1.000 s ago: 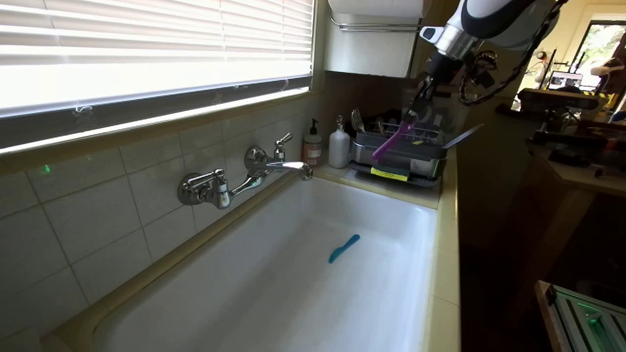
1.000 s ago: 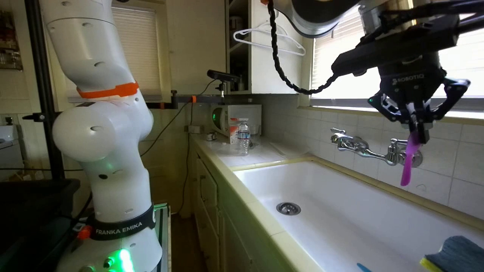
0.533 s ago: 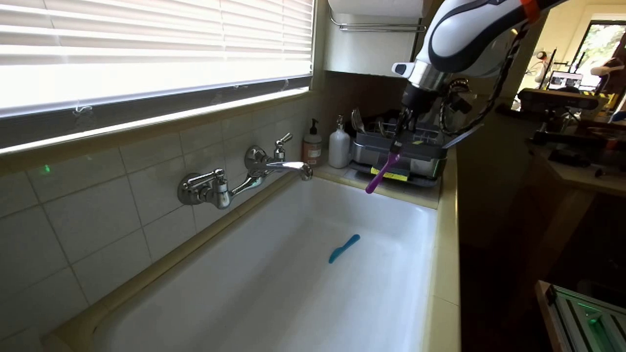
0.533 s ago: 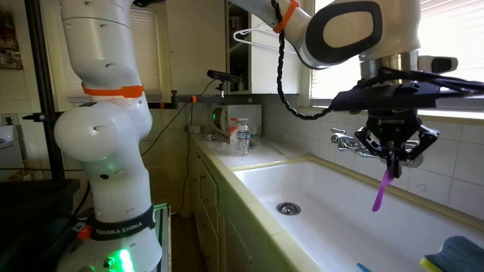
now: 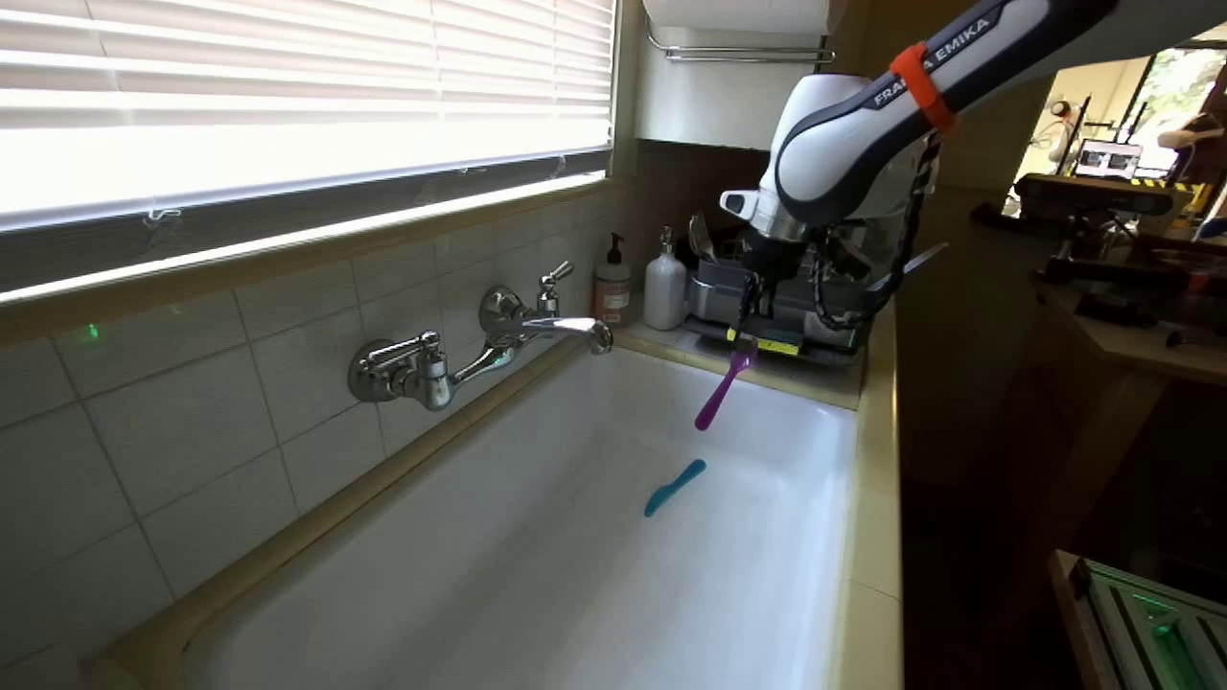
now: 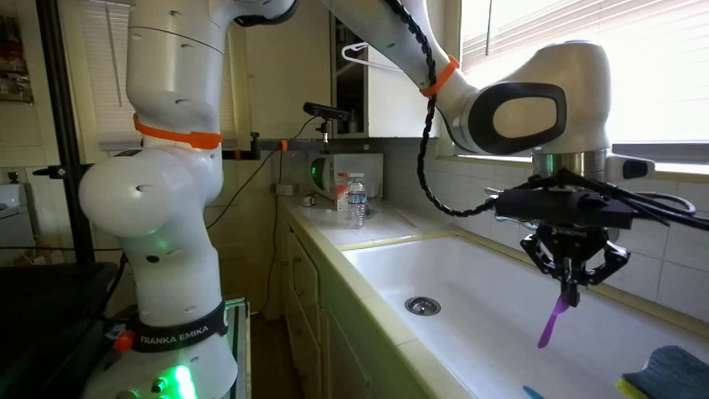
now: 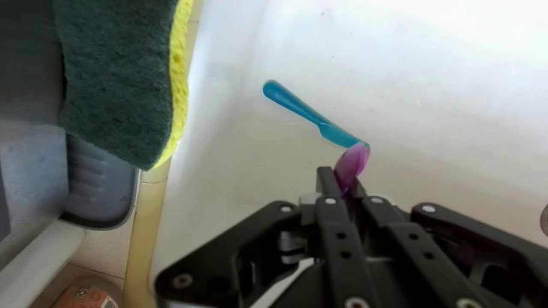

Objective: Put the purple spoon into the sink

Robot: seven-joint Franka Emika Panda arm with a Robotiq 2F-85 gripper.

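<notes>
One purple spoon (image 5: 721,394) is pinched between the fingertips of the gripper (image 6: 569,293), held near its wider end, its handle slanting down over the sink (image 5: 537,575). A second ago both were higher, and in an exterior view the spoon showed against the dish rack (image 5: 711,299); the gripper has come down since, and the handle now shows against the white of the sink. Whether any of it is inside yet I cannot tell. On the sink floor the blue knife (image 5: 675,488) lies where it lay before, apart from the spoon; a metal drain (image 6: 422,306) also shows there. The dish rack, on the ledge (image 5: 815,378), holds metal utensils (image 5: 703,240) on end, with a yellow, dark-faced sponge (image 7: 115,81) at its sink-facing side. Beside the rack stand a white pump bottle (image 5: 664,292) and an orange-labelled pump bottle (image 5: 612,287), near the chrome faucet (image 5: 556,327), their contents hidden.
</notes>
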